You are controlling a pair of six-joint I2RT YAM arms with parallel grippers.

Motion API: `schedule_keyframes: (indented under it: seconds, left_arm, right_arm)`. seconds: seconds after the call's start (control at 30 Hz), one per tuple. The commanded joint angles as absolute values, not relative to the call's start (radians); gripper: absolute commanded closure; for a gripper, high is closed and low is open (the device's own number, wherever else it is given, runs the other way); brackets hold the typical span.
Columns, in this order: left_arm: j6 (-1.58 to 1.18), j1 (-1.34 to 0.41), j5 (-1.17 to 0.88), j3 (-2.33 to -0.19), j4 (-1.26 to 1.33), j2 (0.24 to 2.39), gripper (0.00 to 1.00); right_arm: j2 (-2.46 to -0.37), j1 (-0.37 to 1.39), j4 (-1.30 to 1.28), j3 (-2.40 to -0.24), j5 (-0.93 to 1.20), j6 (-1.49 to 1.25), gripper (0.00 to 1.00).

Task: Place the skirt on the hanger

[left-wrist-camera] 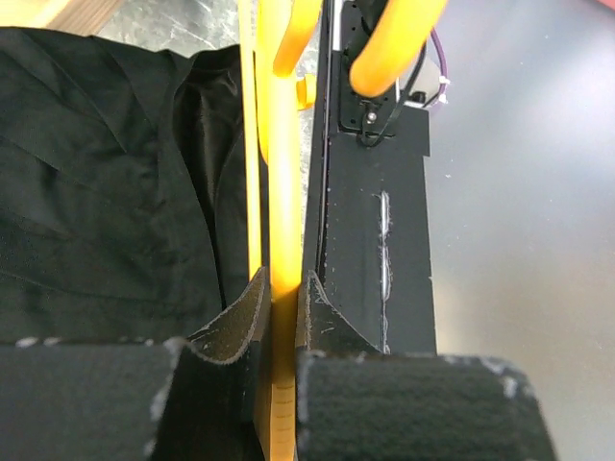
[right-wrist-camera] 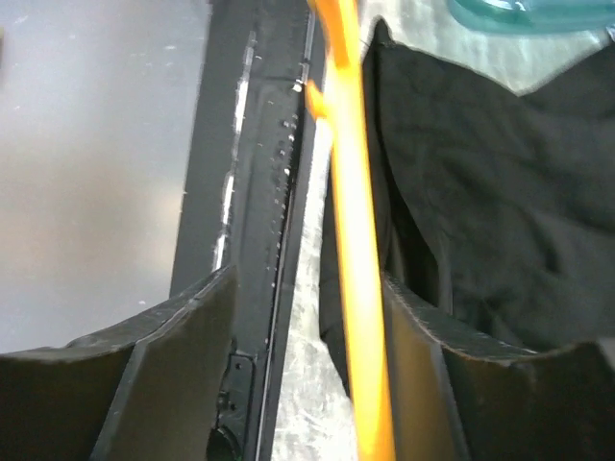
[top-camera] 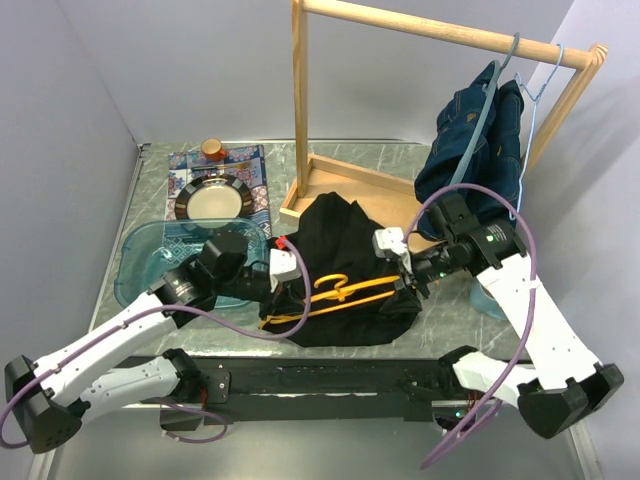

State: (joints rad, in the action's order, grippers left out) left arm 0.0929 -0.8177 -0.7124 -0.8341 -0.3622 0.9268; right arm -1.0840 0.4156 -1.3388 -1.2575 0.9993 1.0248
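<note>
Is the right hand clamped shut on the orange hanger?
No: the right wrist view shows the right hand open, the orange hanger passing between its fingers with a clear gap beside it.

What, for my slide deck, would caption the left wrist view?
Left gripper shut on the orange hanger, black skirt lying beside it.

Bright even light, soft shadows; right wrist cam blurry
</note>
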Motion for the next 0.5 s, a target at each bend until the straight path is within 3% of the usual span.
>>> schedule_keyframes:
  seconds: [0.0,0.3,0.37,0.43,0.47]
  left_arm:
    - [0.097,-0.848,-0.644,-0.897,-0.382,0.985,0.99]
    - [0.084,-0.859,-0.621,-0.888,-0.342,0.962,0.99]
    - [0.077,-0.859,-0.624,-0.871,-0.315,0.943,0.99]
    - [0.052,-0.859,-0.617,-0.859,-0.281,0.933,0.99]
    - [0.038,-0.858,-0.586,-0.844,-0.269,0.927,0.99]
  right_arm:
    - [-1.115,0.537,-1.359,-1.341,0.956,0.922,0.35]
    - [-1.152,0.586,-1.287,-1.309,0.922,0.856,0.48]
    - [-1.143,0.584,-1.276,-1.286,0.917,0.842,0.62]
    - [-1.132,0.583,-1.263,-1.282,0.899,0.825,1.0]
    - [-1.124,0.583,-1.255,-1.279,0.884,0.799,1.0]
